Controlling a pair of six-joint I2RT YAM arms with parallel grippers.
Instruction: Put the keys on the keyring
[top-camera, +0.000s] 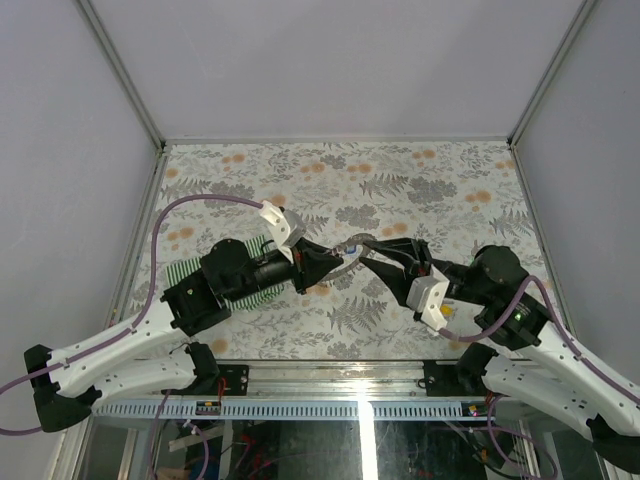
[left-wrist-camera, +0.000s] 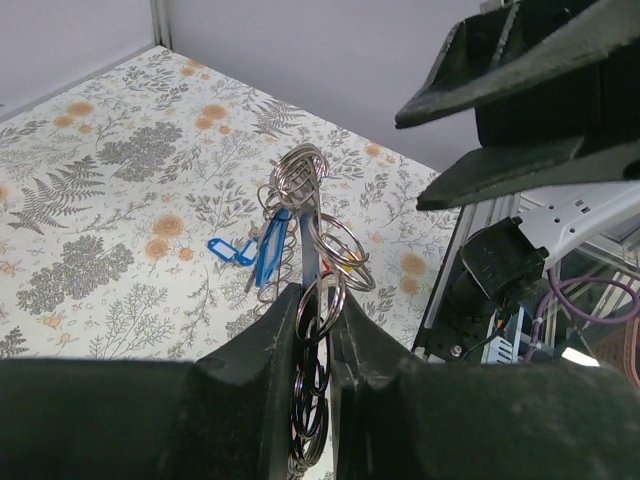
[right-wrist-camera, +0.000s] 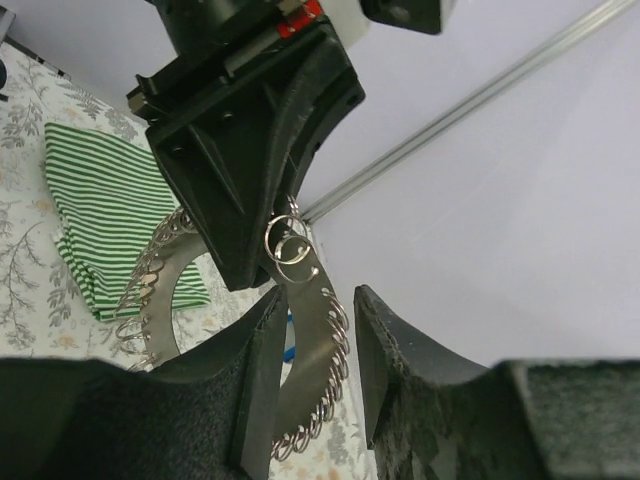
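Keyring (right-wrist-camera: 305, 330) btwn both jaws — blue key (left-wrist-camera: 230, 250) on it.

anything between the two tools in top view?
Yes: the keyring spans from left tool to right tool; top view shows nothing else there.

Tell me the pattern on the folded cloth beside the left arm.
The cloth has green and white stripes, clearest in the right wrist view.

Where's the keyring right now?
The keyring hangs mid-table in the top view, between the left gripper and right gripper, only the left pinching it, right of the green striped cloth.
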